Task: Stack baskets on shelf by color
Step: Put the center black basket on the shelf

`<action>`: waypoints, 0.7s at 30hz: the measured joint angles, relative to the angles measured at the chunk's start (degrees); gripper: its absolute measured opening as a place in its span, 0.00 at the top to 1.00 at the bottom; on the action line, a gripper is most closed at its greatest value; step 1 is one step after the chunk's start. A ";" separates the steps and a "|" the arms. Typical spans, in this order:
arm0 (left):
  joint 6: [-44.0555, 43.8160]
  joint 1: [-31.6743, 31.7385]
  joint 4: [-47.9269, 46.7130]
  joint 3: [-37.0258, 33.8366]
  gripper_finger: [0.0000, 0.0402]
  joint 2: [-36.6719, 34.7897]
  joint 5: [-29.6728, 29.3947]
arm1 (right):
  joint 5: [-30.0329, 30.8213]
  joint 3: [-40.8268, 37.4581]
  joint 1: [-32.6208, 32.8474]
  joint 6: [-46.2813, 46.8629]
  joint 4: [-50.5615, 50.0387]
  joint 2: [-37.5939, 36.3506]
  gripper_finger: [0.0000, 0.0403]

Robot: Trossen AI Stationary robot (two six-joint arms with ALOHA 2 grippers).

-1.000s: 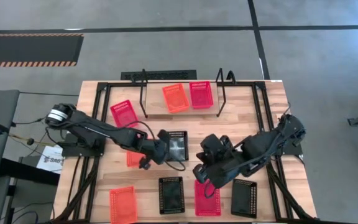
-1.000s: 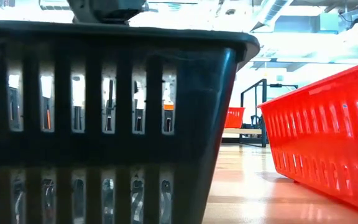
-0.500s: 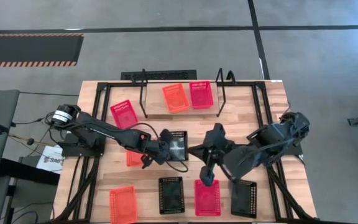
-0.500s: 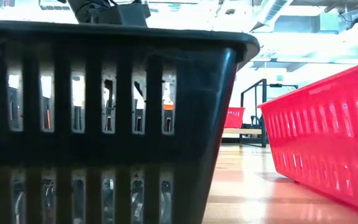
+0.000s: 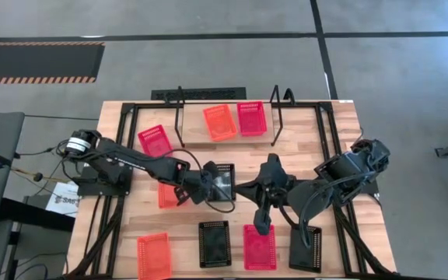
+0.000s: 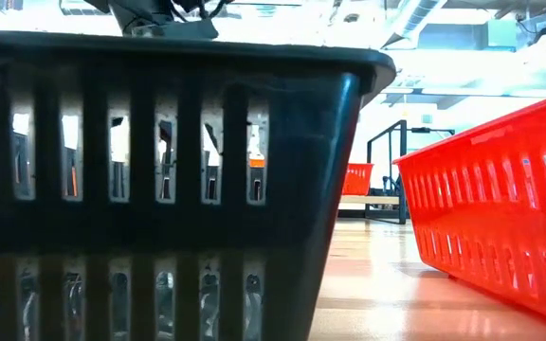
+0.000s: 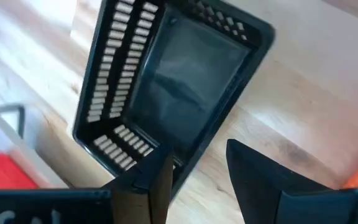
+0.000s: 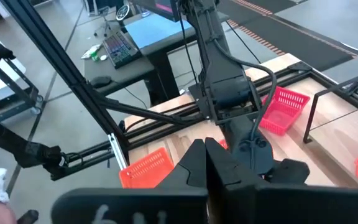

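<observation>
Sitting along the near edge of the table [image 5: 341, 140], from left to right: an orange basket [image 5: 153, 255], a black basket [image 5: 214, 243], a red-pink basket [image 5: 260, 247] and another black basket [image 5: 306, 247]. Just above that red-pink one hangs the right gripper [image 5: 262, 225], fingers pressed together, holding nothing. Mid-table, the left gripper [image 5: 208, 182] hovers at the far-left rim of a third black basket [image 7: 173, 81], its fingers [image 7: 260, 180] parted with the rim between them, nothing clamped. An orange basket [image 5: 166, 196] peeks out under the left arm; a red-pink basket [image 5: 153, 140] lies farther left. At the far edge, the shelf [image 5: 274, 117] carries an orange basket [image 5: 219, 121] beside a red-pink basket [image 5: 251, 117]
</observation>
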 joint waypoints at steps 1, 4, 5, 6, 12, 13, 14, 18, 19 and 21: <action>1.70 0.23 -0.09 0.00 0.65 0.00 1.15 | 0.00 0.00 0.00 0.00 0.06 0.00 0.99; 5.82 0.88 -0.56 0.00 0.65 0.00 4.83 | -0.07 0.00 0.00 0.00 0.51 0.00 0.99; 7.20 1.08 -0.54 0.00 0.65 0.00 5.47 | -0.07 0.00 0.00 0.00 0.57 0.00 0.99; 8.55 1.29 -0.52 0.00 0.65 0.00 5.77 | -0.07 0.00 0.00 0.00 0.54 0.00 0.99; 13.74 2.84 0.67 0.00 0.65 0.23 6.41 | -0.11 0.00 0.00 0.02 0.90 0.00 0.99; 14.40 3.16 0.58 0.02 0.65 0.73 6.94 | -0.11 0.00 0.00 0.02 0.96 0.00 0.99; 14.84 3.31 -0.01 0.02 0.65 1.40 7.15 | -0.11 0.00 0.00 0.02 1.20 0.00 0.99; 17.44 3.35 -0.43 0.00 0.65 4.96 4.56 | -0.09 0.00 0.13 0.00 2.69 0.00 0.99; 17.89 3.16 0.42 0.00 0.65 5.79 3.12 | -0.11 0.00 0.17 0.00 2.79 0.00 0.99; 18.23 2.85 3.34 -0.04 0.65 7.32 -0.31 | -0.11 0.00 0.23 0.00 3.03 0.00 0.99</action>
